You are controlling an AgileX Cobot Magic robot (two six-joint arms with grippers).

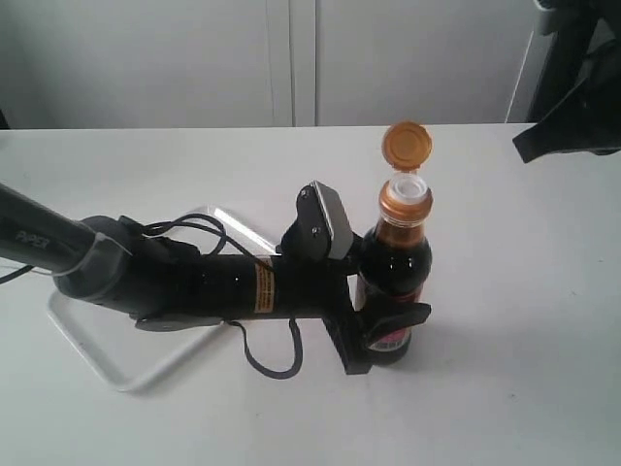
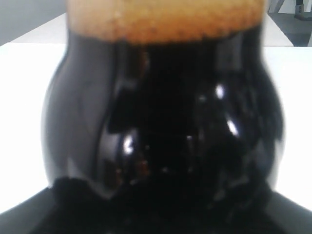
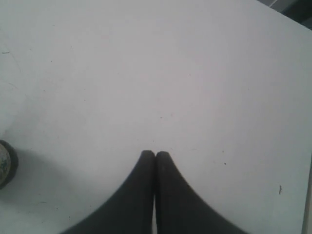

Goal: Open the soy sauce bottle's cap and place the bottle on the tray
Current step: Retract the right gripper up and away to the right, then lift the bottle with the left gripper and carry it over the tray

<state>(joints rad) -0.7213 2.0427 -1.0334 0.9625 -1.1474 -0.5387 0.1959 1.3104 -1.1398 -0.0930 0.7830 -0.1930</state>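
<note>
One soy sauce bottle (image 1: 396, 267) stands upright on the white table (image 1: 524, 320), a little toward 4 o'clock from the centre of the exterior view. The left gripper (image 1: 388, 316) is clamped on its lower body — one black finger (image 1: 400, 317) crosses the front of the label, and the arm (image 1: 194, 282) stretches away toward 9 o'clock. In the left wrist view the dark glass (image 2: 165, 126) fills nearly the whole picture, with a band of brownish foam above the liquid line.

One cap (image 1: 407, 145) is flipped open on its hinge, standing up at 12 o'clock from the neck, and the white spout (image 1: 407, 185) shows beneath it.

One tray (image 1: 107, 367) lies under and behind the left arm, toward 8 o'clock from the bottle; its rim and part of its floor show past the arm. The bottle stands beside it, on the table itself.

The right gripper (image 3: 155, 155) hovers over bare table with its two dark fingertips pressed together, holding nothing. In the exterior view the right arm (image 1: 572, 87) shows only as a dark shape at 2 o'clock — well apart from the bottle.
</note>
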